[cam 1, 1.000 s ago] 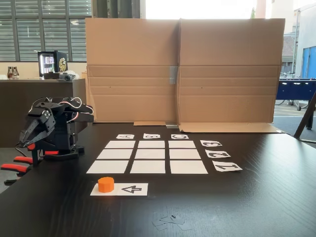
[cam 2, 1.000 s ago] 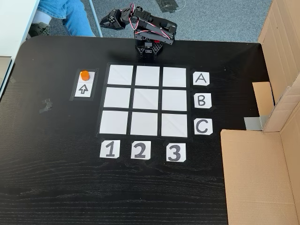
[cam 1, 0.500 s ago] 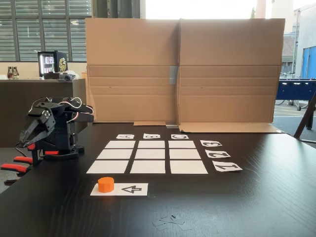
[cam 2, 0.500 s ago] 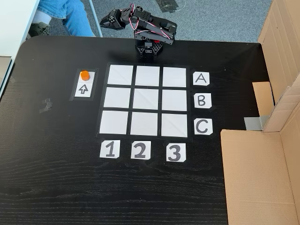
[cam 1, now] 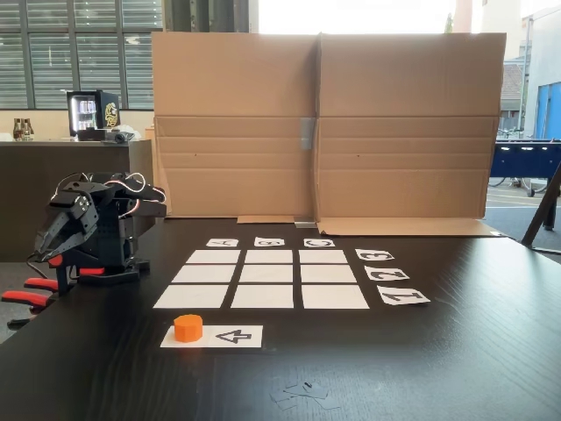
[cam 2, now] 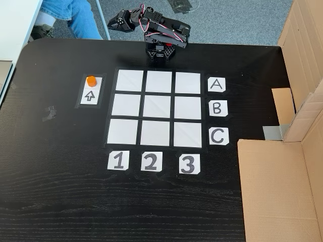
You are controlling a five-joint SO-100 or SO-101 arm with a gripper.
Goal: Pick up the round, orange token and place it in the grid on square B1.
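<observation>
The orange token (cam 1: 188, 327) (cam 2: 91, 80) stands on one end of a white strip printed with a black arrow (cam 1: 233, 336) (cam 2: 90, 96), beside the grid (cam 1: 262, 279) (cam 2: 156, 108). Square B1 (cam 1: 262, 296) (cam 2: 125, 105) is bare; it is the middle rectangle of the row closest to the token. The black arm sits folded on its base (cam 1: 101, 263) (cam 2: 160, 50) at the table edge. Its gripper (cam 1: 46, 249) (cam 2: 114, 21) hangs past that edge, well away from the token, jaws together and holding nothing.
Labels A, B, C (cam 2: 216, 108) and 1, 2, 3 (cam 2: 150, 162) border the grid. A cardboard wall (cam 1: 324, 123) (cam 2: 282, 176) lines one table side. Red clamps (cam 1: 26, 294) grip the edge by the arm. Tape scraps (cam 1: 302, 392) (cam 2: 49, 113) lie on the dark tabletop. A person's leg (cam 2: 70, 15) is beyond the table.
</observation>
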